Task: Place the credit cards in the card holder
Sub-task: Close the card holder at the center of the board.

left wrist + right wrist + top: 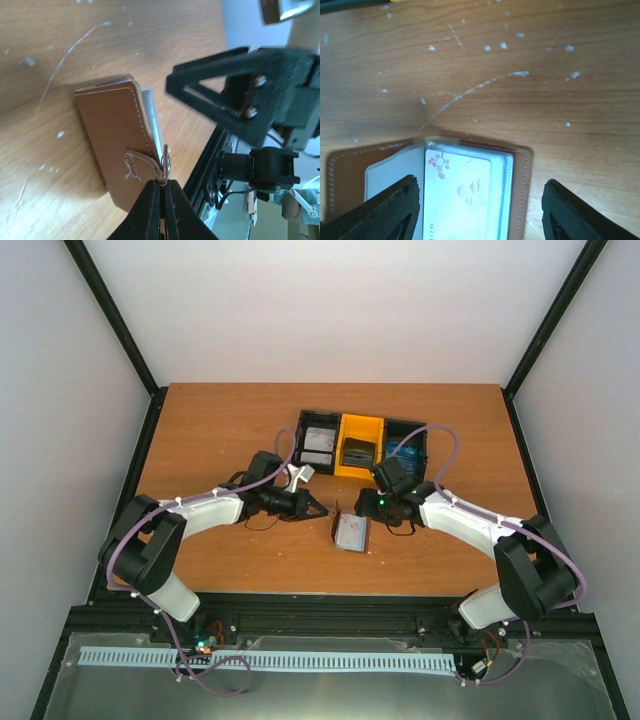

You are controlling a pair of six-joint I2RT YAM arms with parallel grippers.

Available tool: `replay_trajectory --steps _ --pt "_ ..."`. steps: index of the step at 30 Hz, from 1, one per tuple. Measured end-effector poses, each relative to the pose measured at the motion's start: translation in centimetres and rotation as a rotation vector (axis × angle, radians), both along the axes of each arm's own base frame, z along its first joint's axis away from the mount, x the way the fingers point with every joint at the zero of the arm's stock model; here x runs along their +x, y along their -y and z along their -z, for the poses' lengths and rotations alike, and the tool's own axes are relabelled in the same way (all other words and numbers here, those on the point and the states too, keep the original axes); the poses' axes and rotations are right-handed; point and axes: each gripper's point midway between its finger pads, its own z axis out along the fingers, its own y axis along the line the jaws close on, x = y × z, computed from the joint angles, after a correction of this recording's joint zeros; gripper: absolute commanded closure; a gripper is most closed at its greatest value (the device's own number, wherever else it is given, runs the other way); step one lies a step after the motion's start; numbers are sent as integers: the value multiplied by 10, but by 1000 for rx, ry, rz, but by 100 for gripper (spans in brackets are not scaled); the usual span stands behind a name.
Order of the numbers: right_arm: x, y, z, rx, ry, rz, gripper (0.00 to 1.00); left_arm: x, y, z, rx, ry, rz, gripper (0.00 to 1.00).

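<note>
Two-sided approach, we note: left gripper (pixel 161 186) pinched shut on strap (pixel 137 167) of card holder (pixel 112 135), mid-table; right gripper (pixel 482 202) spread wide over it, white card (pixel 460 195) tucked inside; tray (pixel 301 440) farther back.

The wallet (pixel 351 533) lies open on the table (pixel 220 420), pale inside facing up, between both grippers. The left gripper (pixel 322 510) is at its left edge and the right gripper (pixel 366 506) over its right side. Behind, a three-compartment tray (pixel 362 421) holds cards (pixel 318 447).
</note>
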Motion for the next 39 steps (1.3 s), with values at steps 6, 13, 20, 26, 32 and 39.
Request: replay_trajectory --steps 6,13,20,26,32,39 --pt "-13 16 17 -53 -48 30 35 10 25 -6 -24 6 51 99" --pt "-25 41 35 -109 -118 97 54 7 41 -3 -31 -9 96 99" --pt "-33 56 42 -161 -162 118 65 7 42 -2 -26 -17 98 99" --pt "-44 54 59 -179 -240 67 66 9 44 -4 -29 -13 100 99" --pt "-43 52 59 -187 -252 45 66 10 45 -4 -28 -20 98 99" --pt "-43 42 59 -143 -262 2 66 9 46 -4 -28 -28 98 99"
